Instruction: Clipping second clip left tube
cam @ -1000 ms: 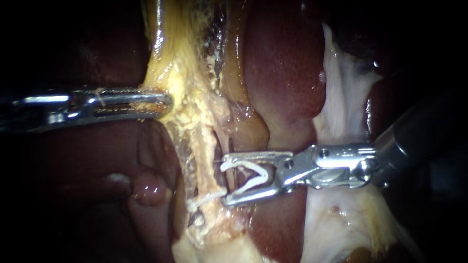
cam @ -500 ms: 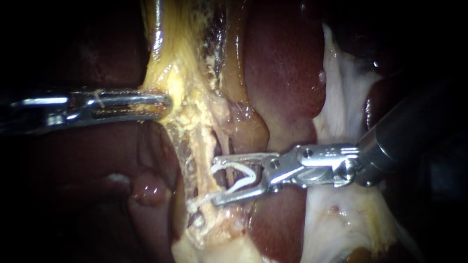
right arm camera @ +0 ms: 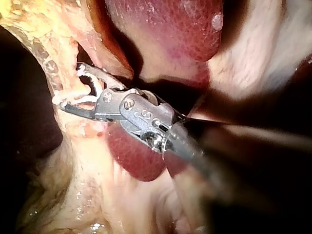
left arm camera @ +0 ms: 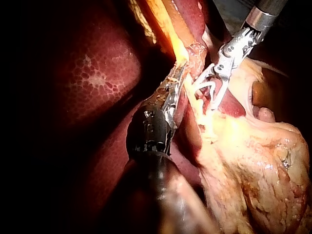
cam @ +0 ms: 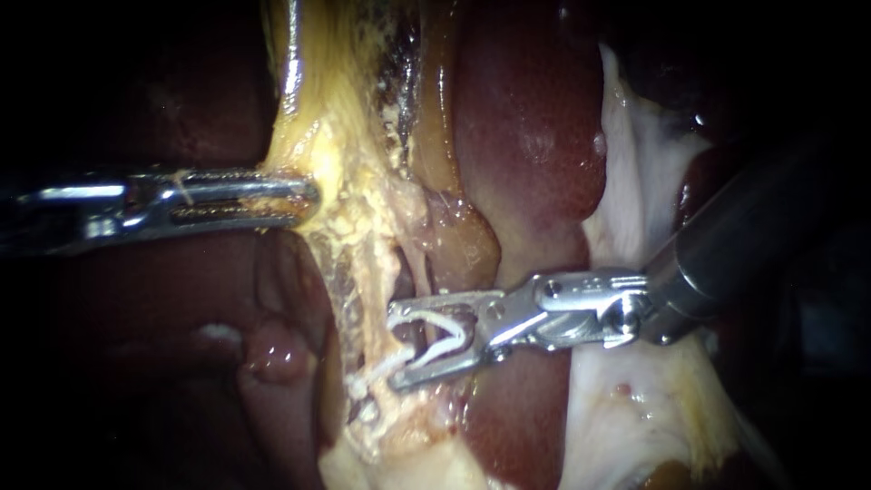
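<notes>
**Right jaws carrying an open clip across the left tube**

My left instrument (cam: 304, 192) comes in level from the left. Its jaws are pinched on the edge of the yellow tissue (cam: 336, 136), which runs up and away from the tubes. The left wrist view shows the same bite, with the jaws pressed onto the yellow strand.

My right instrument (cam: 392, 347) reaches in from the right across the dark red liver (cam: 526, 136). Its jaws stand wide apart, but they are not empty: a white clip (cam: 445, 331) sits between them, one leg seated along each jaw, so they are holding it open. The left tube (cam: 367, 290), a pale strand running down from the yellow tissue, passes into the mouth of the jaws, with one jaw tip above it and the other below. From the endoscope I cannot tell whether the clip's legs touch the tube.

Just above and left of the lower jaw tip, a placed clip (cam: 370, 377) lies across the same strand. In the right wrist view the loaded jaws (right arm camera: 69, 87) point at the strand, with the liver behind them.
</notes>
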Controlling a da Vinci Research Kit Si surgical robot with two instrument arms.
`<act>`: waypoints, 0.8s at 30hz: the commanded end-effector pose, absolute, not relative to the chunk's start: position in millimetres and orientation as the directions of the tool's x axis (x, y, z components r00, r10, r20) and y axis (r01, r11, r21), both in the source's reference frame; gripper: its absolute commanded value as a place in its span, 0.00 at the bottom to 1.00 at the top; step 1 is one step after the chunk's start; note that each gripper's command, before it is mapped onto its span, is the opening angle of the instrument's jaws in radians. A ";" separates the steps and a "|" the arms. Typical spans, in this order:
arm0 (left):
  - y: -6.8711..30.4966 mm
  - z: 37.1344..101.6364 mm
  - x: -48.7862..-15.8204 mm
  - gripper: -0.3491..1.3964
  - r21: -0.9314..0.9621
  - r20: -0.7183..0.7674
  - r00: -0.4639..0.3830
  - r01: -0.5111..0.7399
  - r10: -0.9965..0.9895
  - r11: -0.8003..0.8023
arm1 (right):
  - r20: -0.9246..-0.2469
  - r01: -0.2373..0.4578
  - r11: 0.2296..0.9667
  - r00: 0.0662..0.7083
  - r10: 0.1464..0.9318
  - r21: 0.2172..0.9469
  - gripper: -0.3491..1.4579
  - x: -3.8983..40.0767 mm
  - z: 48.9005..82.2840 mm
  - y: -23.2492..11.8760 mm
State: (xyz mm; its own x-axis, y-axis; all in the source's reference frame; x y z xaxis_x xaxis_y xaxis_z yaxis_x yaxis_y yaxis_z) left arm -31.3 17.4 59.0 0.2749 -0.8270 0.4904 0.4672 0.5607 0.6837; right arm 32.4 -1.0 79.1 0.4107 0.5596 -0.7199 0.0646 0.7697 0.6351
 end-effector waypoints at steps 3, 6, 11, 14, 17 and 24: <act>17.4 58.9 -31.2 0.00 0.684 0.490 0.275 0.467 -0.827 0.560 | -0.719 0.057 0.772 0.413 0.559 0.633 0.52 32.8 79.2 -1.0; 17.4 58.8 -31.1 0.00 0.681 0.494 0.277 0.466 -0.824 0.565 | -0.708 0.021 0.781 0.439 0.553 0.624 0.52 32.6 79.1 -0.6; 17.3 58.6 -31.2 0.00 0.681 0.493 0.277 0.466 -0.824 0.564 | -0.713 0.047 0.772 0.422 0.559 0.634 0.52 32.8 79.2 -0.5; 17.4 58.7 -31.2 0.00 0.681 0.494 0.277 0.466 -0.824 0.565 | -0.711 0.090 0.741 0.379 0.592 0.665 0.52 33.6 79.0 -1.0; 17.4 58.7 -31.1 0.00 0.681 0.494 0.277 0.466 -0.824 0.565 | -0.698 0.138 0.700 0.337 0.632 0.701 0.52 34.2 78.4 -1.5; 17.4 58.7 -31.1 0.00 0.681 0.494 0.277 0.466 -0.824 0.565 | -0.668 0.240 0.623 0.290 0.686 0.744 0.51 35.3 78.0 -2.1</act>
